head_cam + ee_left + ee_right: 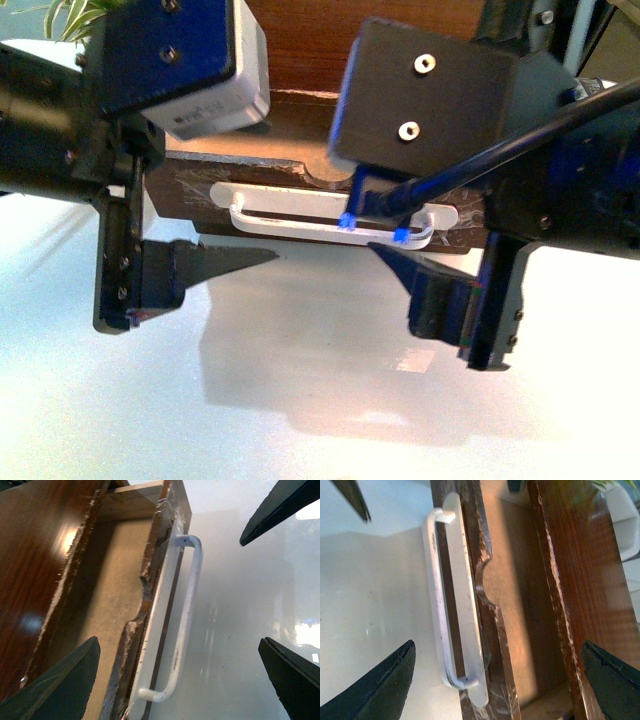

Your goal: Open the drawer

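The dark brown drawer [200, 192] has a long white bar handle [330, 222] and a half-round notch in its top edge. It stands pulled out a little, with its pale inside [95, 610] showing behind the front. My left gripper [179, 642] is open, straddling one end of the handle [187, 615]; one finger [65, 682] is over the drawer's inside, the other over the table. My right gripper [498, 645] is open across the handle's [440, 605] other end and the drawer front. In the front view, one finger of each [215, 262] [420, 275] hangs before the drawer. Neither touches the handle.
The cabinet's dark wood top [300, 40] lies above the drawer. A glossy white table [320, 400] spreads in front of it. Green plant leaves [70, 20] show at the back left. A white object [625, 520] stands behind the cabinet.
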Robot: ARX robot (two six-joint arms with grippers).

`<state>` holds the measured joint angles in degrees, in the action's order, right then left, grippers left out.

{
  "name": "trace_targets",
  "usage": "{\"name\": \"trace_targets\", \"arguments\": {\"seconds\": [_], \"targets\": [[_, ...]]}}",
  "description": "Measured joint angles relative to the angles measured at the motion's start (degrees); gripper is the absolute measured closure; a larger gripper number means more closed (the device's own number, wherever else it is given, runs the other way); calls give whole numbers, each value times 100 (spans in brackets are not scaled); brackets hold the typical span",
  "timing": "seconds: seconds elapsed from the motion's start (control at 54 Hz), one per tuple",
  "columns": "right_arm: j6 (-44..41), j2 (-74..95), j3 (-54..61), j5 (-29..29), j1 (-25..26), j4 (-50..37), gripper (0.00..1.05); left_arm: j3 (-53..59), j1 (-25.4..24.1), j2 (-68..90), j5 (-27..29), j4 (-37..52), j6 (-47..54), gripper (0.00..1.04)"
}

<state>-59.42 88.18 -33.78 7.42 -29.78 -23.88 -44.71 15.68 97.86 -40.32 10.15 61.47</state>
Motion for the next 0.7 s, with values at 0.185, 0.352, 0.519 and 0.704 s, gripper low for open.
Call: {"name": "trace_targets", "arguments": {"seconds": [0.185,0.352,0.519,0.704], "targets": [[275,-586,254,13,199,184,9,2,-210,-407,-195,44,-793,8],[640,-920,391,-205,496,175,9,2,-470,-531,-247,136,-1438,8],[1281,-1377,566,-662,881,131,9,2,-931,-654,-160,645,-2498,8],[2559,-2293,688,-1353,1298,199,9,2,-1606,-1005,168,1241,-4339,8]]}}
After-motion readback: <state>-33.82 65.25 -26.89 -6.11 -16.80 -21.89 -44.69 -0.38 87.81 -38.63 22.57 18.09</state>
